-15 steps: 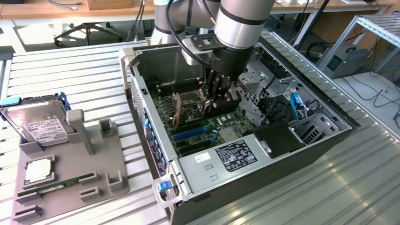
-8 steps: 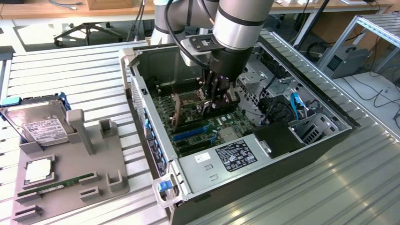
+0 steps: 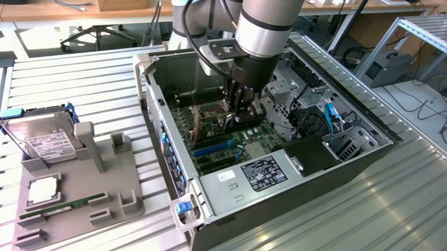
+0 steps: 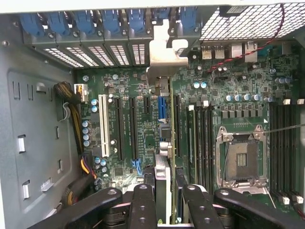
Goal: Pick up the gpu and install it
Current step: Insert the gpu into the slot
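Green circuit board fills the floor of the open computer case (image 3: 209, 198), and the arm's claw (image 3: 241, 112) reaches down into it, pinched on the gpu (image 4: 167, 143), which it holds on edge between its fingers (image 4: 144, 205). From the wrist view the card runs straight out from the claw toward twelve o'clock, long axis in line with the black expansion slots (image 4: 132, 126) and hovering just above the board beside the blue slot (image 4: 162, 107). Its pale metal bracket (image 4: 164, 55) sits at the far end, up against the slotted rear wall with the blue latches (image 4: 109, 21). Seen edge-on, the card is a thin strip. Outside the case, at nine o'clock in the exterior view, a grey holder (image 3: 77, 209) on the desk (image 3: 84, 83) carries the hard drive (image 3: 45, 141) and a memory stick (image 3: 63, 207).
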Robot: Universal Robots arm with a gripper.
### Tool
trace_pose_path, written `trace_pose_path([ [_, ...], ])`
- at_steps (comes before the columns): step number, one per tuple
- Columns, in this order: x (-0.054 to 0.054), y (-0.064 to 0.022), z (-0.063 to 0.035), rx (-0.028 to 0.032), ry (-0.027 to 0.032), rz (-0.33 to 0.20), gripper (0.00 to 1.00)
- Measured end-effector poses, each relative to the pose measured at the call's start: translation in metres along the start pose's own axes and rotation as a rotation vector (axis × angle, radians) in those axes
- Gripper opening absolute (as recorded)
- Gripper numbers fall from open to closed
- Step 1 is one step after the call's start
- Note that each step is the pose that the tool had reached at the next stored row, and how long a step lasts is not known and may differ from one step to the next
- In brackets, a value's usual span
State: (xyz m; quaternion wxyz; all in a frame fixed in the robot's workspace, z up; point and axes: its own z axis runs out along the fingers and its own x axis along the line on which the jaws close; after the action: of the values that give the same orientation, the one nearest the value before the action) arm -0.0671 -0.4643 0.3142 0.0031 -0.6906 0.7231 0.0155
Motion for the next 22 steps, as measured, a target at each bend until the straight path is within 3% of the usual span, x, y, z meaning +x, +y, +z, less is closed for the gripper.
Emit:
trace_pose_path([
  [22, 0.000, 0.0087, 0.0139, -0.0001, 0.0002, 0.000, 0.27],
])
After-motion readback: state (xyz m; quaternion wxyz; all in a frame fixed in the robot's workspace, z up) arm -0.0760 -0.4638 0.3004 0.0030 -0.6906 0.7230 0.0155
